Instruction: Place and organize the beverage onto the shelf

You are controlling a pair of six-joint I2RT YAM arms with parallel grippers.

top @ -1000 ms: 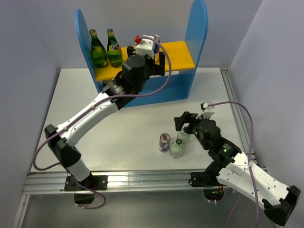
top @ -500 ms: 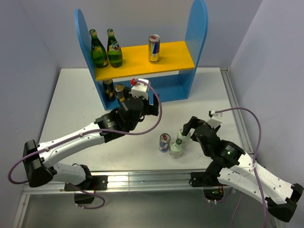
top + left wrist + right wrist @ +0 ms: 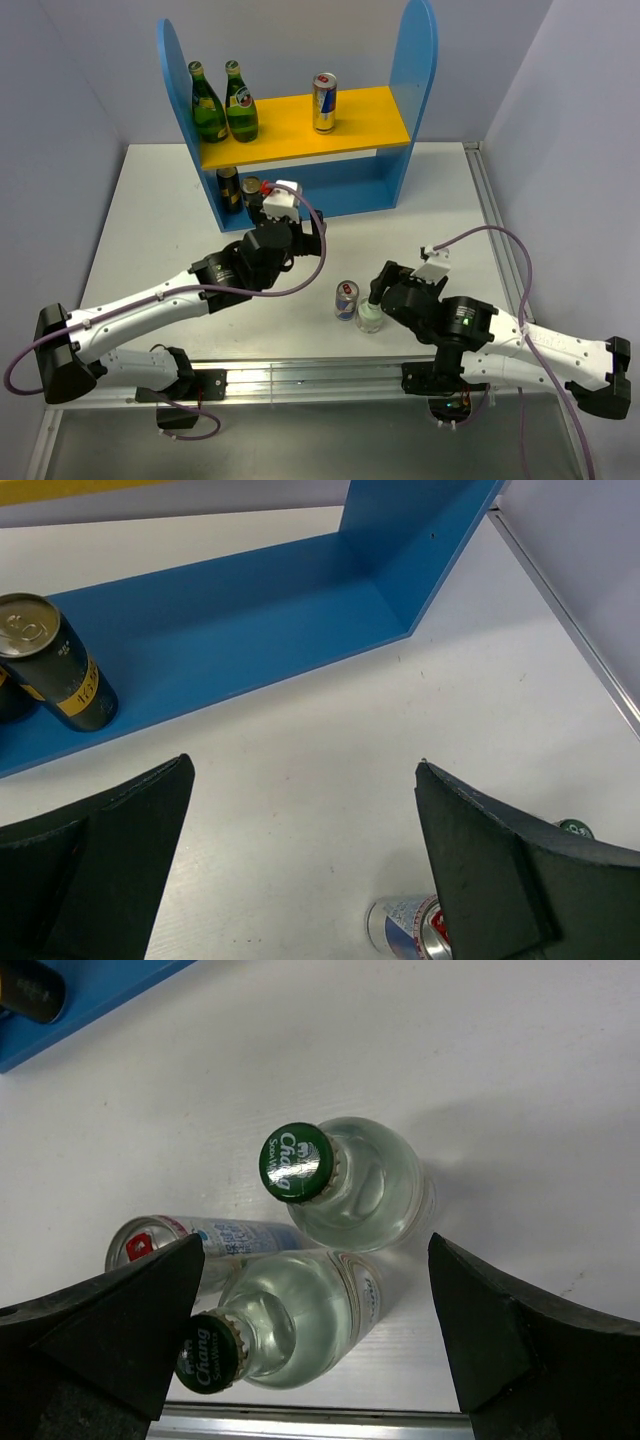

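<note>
The shelf (image 3: 415, 80) holds a blue-and-silver can (image 3: 323, 102) on its yellow upper board. Two dark black-gold cans (image 3: 228, 188) stand on its lower level; both show in the left wrist view (image 3: 60, 665). A second blue-and-silver can (image 3: 346, 300) stands on the table beside two short clear bottles with dark green caps (image 3: 365, 1185) (image 3: 300, 1325). My left gripper (image 3: 312, 240) is open and empty, in front of the lower level. My right gripper (image 3: 315, 1330) is open, its jaws either side of the nearer bottle without touching it. In the top view it hides one bottle.
Two tall green glass bottles (image 3: 207, 105) stand at the left of the upper board. The table's metal front rail (image 3: 300, 375) runs just below the bottles. A grey wall closes in on the right.
My left gripper let go of the blue-and-silver can on the upper board and drew back down towards the table. My right gripper moved lower and closer over the two clear bottles.
</note>
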